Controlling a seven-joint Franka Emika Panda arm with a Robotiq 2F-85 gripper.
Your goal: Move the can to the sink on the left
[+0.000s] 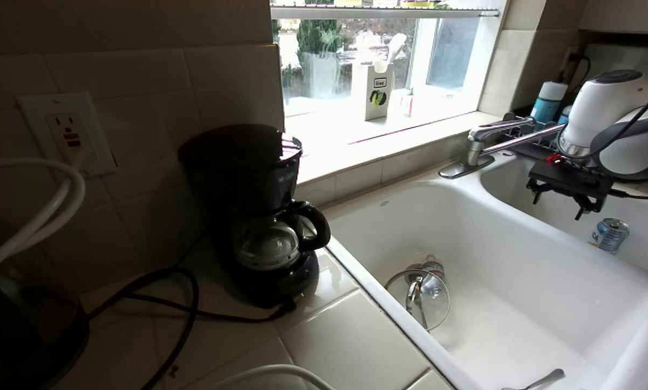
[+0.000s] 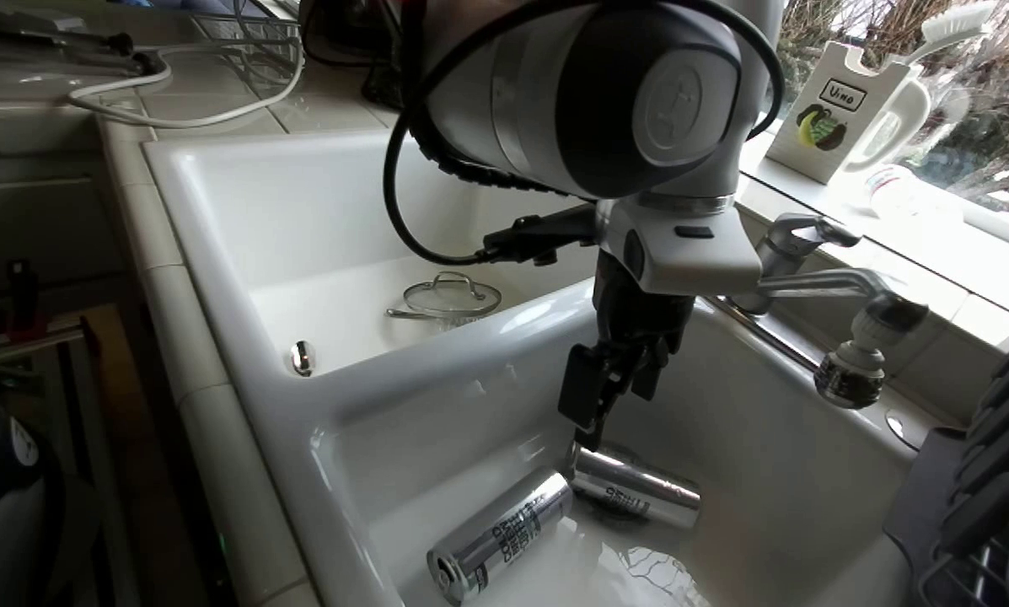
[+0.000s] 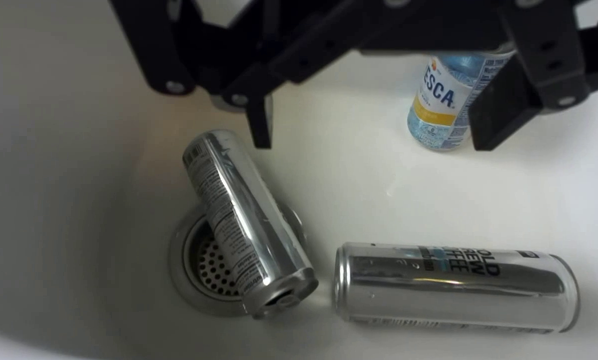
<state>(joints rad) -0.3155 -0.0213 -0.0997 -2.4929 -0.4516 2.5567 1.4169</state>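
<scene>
At the wrist frame's upper right, mostly hides the top of the blue-and-white metal can [image 3: 441, 107] behind the black two-fingered gripper [image 3: 374, 141], with jaws apart, perhaps without contact.

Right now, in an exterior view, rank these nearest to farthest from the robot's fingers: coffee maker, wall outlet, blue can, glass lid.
1. Blue can, at the picture's right, in the narrower basin.
2. Glass lid, in the wider basin.
3. Coffee maker, on the counter, left of that basin.
4. Wall outlet, farthest left.
</scene>
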